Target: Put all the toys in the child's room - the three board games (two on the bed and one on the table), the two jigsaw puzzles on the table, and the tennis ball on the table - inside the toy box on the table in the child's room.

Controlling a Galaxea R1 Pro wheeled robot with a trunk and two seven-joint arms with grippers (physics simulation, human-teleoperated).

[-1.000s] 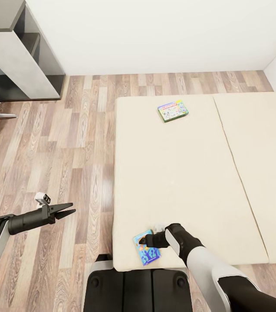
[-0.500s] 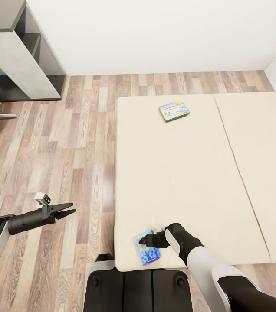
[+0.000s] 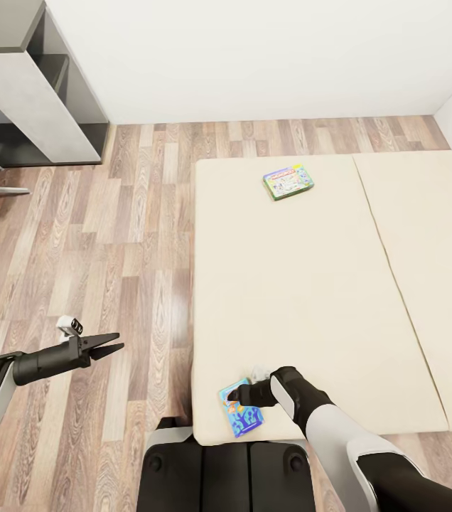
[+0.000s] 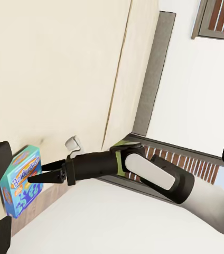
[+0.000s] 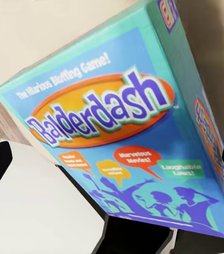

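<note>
My right gripper (image 3: 240,393) over the blue game (image 3: 240,411), near corner of the bed (image 3: 304,284).
Whether its jaws grip it cannot be told; my left gripper (image 3: 112,343) is parted.

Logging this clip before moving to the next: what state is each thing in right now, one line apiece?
Blue board game: tilted at the bed's near edge, under the right gripper; whether it is held cannot be told.
Green-bordered board game: lying flat on the bed's far part, untouched.
Bed: two cream sections side by side.
Right gripper: over the blue box; grip cannot be told.
Left gripper: open, empty, above the floor.
</note>
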